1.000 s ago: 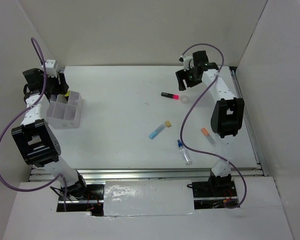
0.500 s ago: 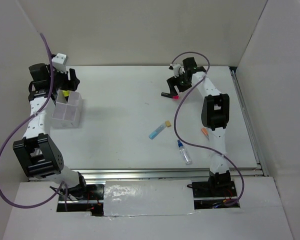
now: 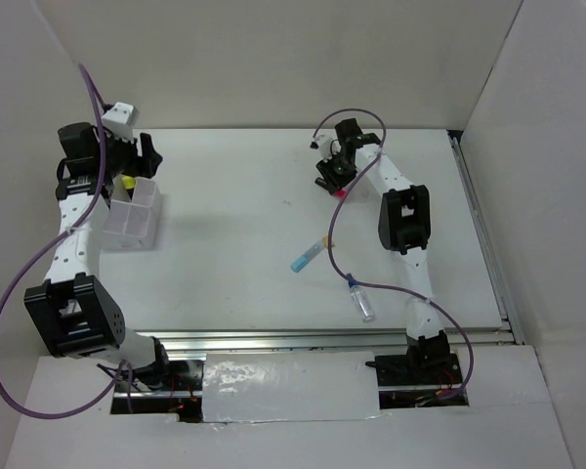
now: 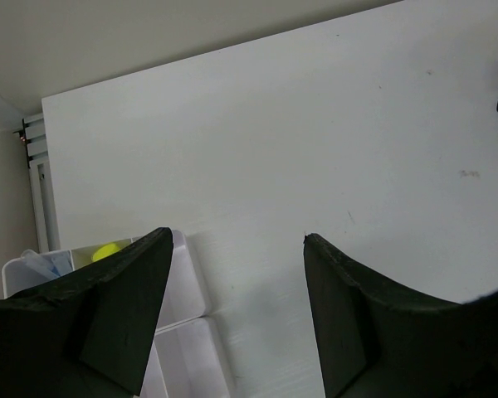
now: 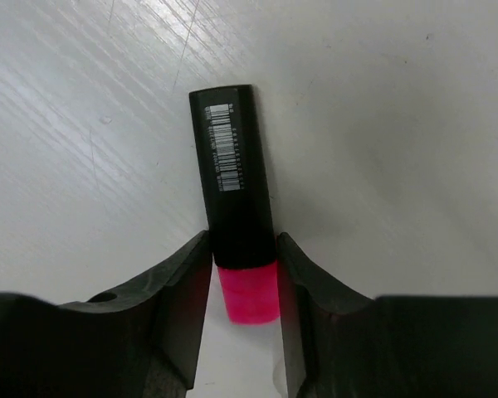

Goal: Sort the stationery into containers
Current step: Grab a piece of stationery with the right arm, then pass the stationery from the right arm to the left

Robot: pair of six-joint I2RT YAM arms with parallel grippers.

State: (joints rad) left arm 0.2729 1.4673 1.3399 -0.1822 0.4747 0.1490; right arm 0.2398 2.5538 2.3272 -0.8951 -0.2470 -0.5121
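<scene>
White table [image 5: 398, 124], barcoded pink-capped highlighter [image 5: 232, 191]

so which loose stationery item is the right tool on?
The pink-capped black highlighter, gripped by the right tool; the light-blue marker and blue-capped bottle lie untouched.

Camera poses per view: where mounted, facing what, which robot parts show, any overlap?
Top external: above and behind the bases, looking down at the table; left arm and right arm show.
Left wrist: on the left arm, facing past the open left gripper toward the organizer box.
Right wrist: facing down at the pink-capped highlighter, right gripper closed on it.
Shared: top external and left wrist both show the organizer box.
</scene>
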